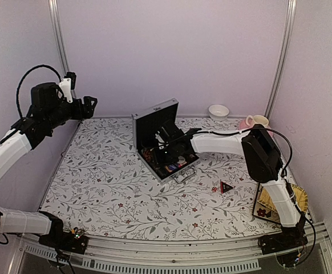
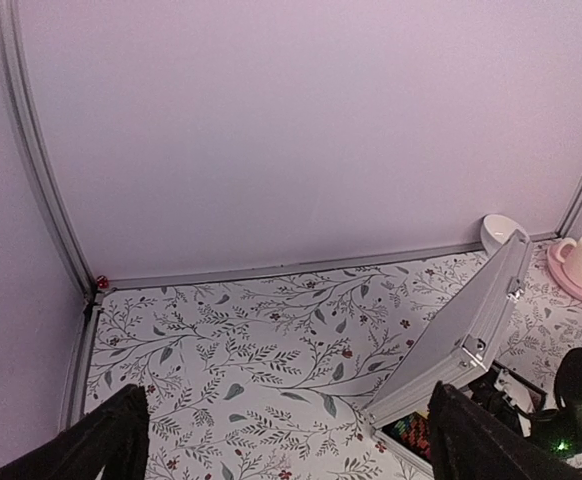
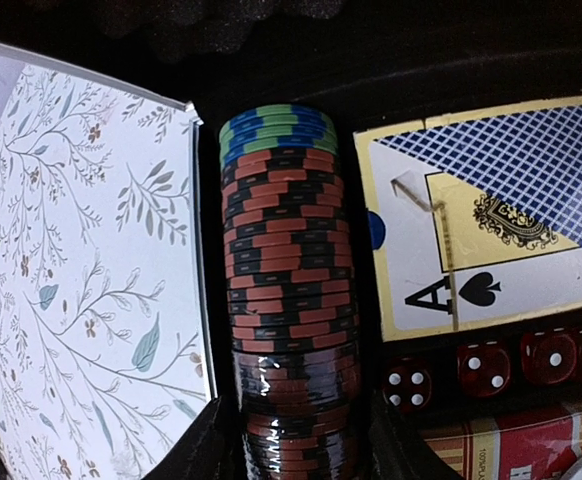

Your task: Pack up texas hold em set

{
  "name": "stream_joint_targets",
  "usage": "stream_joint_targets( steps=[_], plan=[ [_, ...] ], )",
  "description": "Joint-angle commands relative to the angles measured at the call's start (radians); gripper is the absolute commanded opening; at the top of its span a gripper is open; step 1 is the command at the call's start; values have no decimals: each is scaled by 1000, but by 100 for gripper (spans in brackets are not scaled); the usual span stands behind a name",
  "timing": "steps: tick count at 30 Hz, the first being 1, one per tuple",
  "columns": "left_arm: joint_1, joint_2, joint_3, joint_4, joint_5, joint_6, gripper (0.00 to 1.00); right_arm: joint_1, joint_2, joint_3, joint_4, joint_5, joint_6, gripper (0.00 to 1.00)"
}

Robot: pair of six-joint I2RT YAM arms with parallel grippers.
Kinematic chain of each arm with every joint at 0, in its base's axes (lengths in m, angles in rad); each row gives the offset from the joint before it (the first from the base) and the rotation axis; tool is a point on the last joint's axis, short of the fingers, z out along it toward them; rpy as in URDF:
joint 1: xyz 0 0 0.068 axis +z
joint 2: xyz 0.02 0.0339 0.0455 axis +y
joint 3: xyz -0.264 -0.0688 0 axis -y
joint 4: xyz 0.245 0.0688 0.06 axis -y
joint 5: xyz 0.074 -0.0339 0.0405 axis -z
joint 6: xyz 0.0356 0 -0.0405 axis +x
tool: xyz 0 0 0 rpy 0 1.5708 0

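The silver briefcase (image 1: pixel 154 123) stands open at mid-table, lid upright. In the right wrist view a long chip stack (image 3: pixel 286 260), red-black with blue and green chips at its far end, lies in the case's left slot. My right gripper (image 3: pixel 296 445) reaches into the case (image 1: pixel 165 145), its jaws part open around the stack's shiny near end. Beside the stack lie an ace-faced card box (image 3: pixel 491 230), red dice (image 3: pixel 408 385) and a red card pack (image 3: pixel 511 440). The black-red triangular marker (image 1: pixel 226 187) lies on the table to the right of the case. My left gripper (image 1: pixel 92 107) hangs open, high at the rear left, holding nothing (image 2: pixel 286 440).
A white bowl (image 1: pixel 218 111) and a pink cup on a saucer (image 1: pixel 257 121) stand at the back right. A yellow woven tray (image 1: pixel 268 202) sits under the right arm. The case's metal handle (image 1: pixel 184 176) points toward the near edge. Walls close in the table.
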Motion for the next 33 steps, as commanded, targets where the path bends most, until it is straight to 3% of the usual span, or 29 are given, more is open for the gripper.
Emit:
stream_joint_targets(
  steps=[1, 7, 13, 20, 33],
  plan=[
    [9, 7, 11, -2, 15, 6, 97, 107, 16, 21, -18, -128, 50, 46],
    [9, 5, 11, -4, 13, 6, 97, 143, 4, 34, -20, -116, 62, 48],
    [9, 4, 11, -3, 13, 6, 97, 138, -93, 38, -49, 42, 30, 55],
    [9, 1, 10, -2, 9, 5, 97, 116, -140, 35, -86, 156, 2, 57],
    [9, 1, 11, -4, 10, 7, 97, 102, -64, 71, -95, 114, -12, 57]
  ],
)
